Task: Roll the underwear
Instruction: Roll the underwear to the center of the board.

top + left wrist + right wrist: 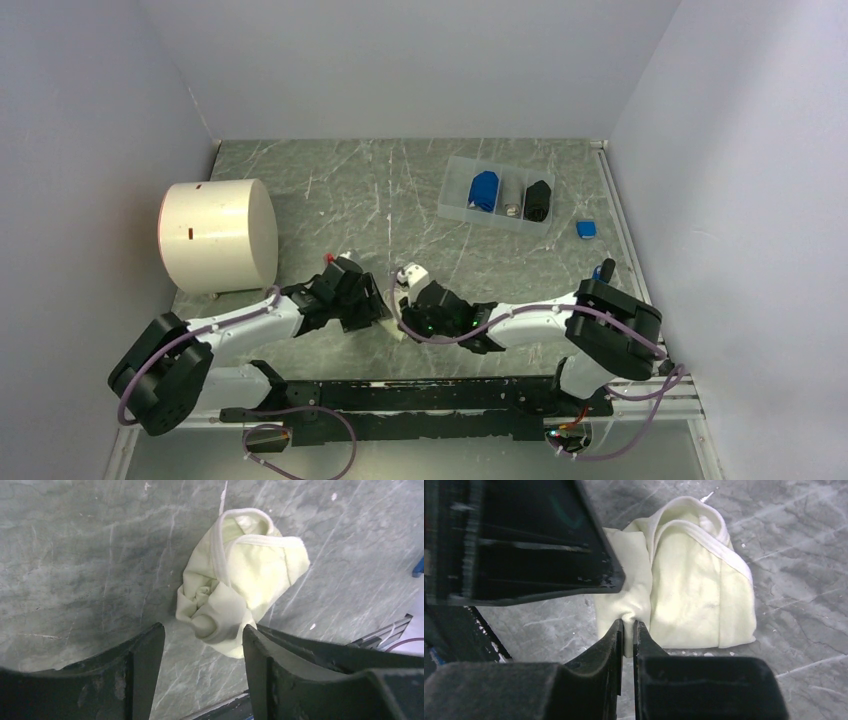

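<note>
Right gripper (628,625) is pinched tight on a fold of the cream underwear (694,590), bunched midway along the bench (380,190) near edge; left gripper (203,629) gapes wide, straddling its end

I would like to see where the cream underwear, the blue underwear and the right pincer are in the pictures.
cream underwear (694,595): right wrist view, on its flat folded middle.
blue underwear (485,190): top external view, on its middle.
right pincer (629,625): right wrist view, midway between its closed fingertips.
</note>
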Motion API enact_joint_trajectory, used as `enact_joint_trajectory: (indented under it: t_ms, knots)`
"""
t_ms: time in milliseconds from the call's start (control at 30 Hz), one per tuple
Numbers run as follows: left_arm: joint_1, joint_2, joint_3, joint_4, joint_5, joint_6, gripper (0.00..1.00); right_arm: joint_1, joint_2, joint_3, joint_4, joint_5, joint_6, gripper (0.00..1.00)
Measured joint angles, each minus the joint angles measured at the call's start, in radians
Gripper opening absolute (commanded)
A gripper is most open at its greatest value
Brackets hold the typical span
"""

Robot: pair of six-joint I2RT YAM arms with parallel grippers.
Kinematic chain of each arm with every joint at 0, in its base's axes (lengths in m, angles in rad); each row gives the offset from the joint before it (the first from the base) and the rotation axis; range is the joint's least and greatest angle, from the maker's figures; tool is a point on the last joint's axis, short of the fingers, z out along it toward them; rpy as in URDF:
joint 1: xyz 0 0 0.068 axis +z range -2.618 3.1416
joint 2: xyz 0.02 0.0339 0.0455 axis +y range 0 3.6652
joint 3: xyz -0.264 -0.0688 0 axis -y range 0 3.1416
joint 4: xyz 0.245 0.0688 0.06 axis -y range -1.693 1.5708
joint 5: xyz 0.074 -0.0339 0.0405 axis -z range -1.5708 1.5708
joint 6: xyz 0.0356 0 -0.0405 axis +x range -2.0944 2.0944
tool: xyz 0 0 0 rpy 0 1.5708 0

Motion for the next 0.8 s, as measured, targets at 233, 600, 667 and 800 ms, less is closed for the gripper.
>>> enact_joint_trajectory:
  t_ms: [233,600,667,800]
  knots:
    - [0.0,-0.04,0.0,0.038,0.002,0.002,0.68,-0.154,0.034,-0.085,0.187,-0.278,0.102,0.14]
    - [0.0,0.064,0.031,0.052,-0.014,-0.006,0.39,-0.245,0.083,-0.111,0.284,-0.438,0.18,0.45]
    - [0.0,0.064,0.031,0.053,-0.017,-0.011,0.39,-0.239,0.074,-0.086,0.227,-0.434,0.165,0.47]
    - [0.0,0.064,0.031,0.05,-0.017,-0.015,0.4,-0.172,0.07,0.032,0.037,-0.311,0.095,0.48]
